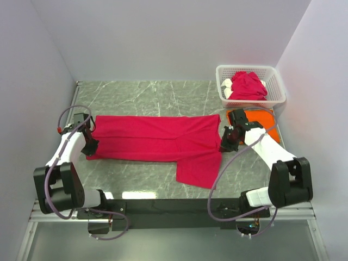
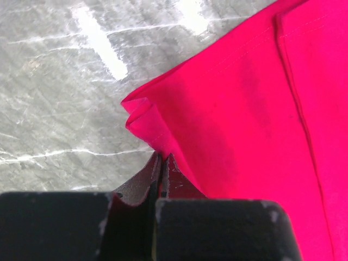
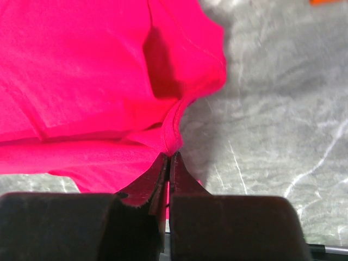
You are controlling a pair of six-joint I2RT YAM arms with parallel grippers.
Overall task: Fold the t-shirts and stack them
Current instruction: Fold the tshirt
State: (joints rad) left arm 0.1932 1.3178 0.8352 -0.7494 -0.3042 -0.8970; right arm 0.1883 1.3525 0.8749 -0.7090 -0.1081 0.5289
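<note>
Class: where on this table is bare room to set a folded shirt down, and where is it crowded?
Free: far strip between the spread crimson shirt and back wall, left of the basket; near-left strip before that shirt. Crowded: right side, with basket, orange shirt, right arm.

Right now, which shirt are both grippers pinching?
The pink shirt spread flat on the table: the left gripper pinches one end, the right gripper the other. The other pink shirt sits bunched in the basket; the orange shirt lies beside it.
</note>
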